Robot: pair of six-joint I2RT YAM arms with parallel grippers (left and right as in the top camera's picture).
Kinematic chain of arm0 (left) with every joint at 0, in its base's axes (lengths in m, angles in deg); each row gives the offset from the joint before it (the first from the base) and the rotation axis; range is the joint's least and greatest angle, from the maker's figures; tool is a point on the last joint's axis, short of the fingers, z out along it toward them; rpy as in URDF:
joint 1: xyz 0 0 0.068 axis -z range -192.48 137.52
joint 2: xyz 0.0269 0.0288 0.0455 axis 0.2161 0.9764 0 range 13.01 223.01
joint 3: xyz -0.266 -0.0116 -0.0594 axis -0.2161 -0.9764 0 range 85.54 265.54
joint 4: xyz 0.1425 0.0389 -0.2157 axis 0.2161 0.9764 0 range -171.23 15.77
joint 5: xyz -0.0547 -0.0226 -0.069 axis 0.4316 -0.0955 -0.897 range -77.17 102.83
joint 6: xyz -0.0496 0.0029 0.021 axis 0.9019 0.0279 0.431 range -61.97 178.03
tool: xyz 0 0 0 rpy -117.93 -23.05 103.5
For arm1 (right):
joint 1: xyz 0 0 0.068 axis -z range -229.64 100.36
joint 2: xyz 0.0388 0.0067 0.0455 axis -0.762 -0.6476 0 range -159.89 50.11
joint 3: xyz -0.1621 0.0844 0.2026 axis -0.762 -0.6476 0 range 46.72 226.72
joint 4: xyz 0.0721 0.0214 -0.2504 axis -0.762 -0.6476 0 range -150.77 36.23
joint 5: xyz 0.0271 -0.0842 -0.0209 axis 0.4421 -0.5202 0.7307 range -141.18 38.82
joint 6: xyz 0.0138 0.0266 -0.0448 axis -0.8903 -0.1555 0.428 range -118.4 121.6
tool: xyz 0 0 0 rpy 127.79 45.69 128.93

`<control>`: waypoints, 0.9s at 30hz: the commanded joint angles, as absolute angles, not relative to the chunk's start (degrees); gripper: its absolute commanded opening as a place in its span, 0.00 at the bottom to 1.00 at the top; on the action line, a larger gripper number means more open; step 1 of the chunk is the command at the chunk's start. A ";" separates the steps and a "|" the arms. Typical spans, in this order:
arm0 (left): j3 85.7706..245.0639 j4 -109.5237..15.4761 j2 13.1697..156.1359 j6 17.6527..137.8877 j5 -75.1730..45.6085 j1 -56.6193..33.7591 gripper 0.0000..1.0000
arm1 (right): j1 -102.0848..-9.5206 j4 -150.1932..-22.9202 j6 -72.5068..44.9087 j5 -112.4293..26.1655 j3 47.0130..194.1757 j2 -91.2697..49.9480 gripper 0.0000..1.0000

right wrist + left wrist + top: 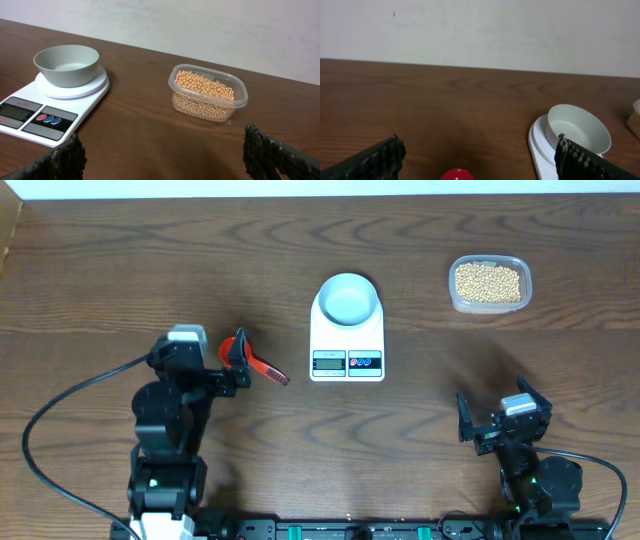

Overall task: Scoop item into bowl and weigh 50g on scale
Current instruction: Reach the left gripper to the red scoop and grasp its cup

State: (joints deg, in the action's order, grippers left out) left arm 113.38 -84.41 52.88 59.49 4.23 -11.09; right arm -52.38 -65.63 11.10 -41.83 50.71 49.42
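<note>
The tan-yellow beans (488,281) fill a clear plastic tub (455,292) at the back right; they also show in the right wrist view (204,86). The white bowl (348,299) stands empty on the white scale (346,363) at the table's middle, and both show in the right wrist view, bowl (66,64) on scale (35,117). My left gripper (238,362) is open, its fingers well above a red scoop (270,370) on the table, whose red top (456,175) shows between the jaws (479,145). My right gripper (497,420) is open and empty (162,140).
The bowl (577,127) and the edge of the scale (540,150) lie to the right of my left gripper. The brown wooden table (120,260) stretches to a pale wall at the back. Black cables run by both arm bases.
</note>
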 commanded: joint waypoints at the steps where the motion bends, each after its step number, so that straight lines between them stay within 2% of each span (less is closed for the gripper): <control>1: 117.99 -81.83 54.30 58.96 4.93 -11.22 0.98 | -52.10 -65.54 11.51 -42.03 50.40 49.73 0.99; 9: 127.63 -66.25 55.88 58.94 4.39 -11.22 0.98 | -52.10 -65.54 11.53 -42.03 50.40 49.73 0.99; 12: 127.98 -65.81 55.88 58.94 1.46 -11.22 0.98 | -52.10 -65.54 11.51 -42.03 50.40 49.73 0.99; 19: 127.95 -61.96 55.99 58.94 1.54 -11.22 0.98 | -52.10 -65.54 11.51 -42.03 50.40 49.73 0.99; 27: 127.95 -63.01 55.99 58.94 1.52 -11.22 0.98 | -52.10 -65.54 11.53 -42.03 50.40 49.73 0.99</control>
State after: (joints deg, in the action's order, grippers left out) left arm 126.75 -62.16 56.07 59.47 2.22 -11.09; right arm -52.38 -65.65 11.10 -41.83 50.71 49.42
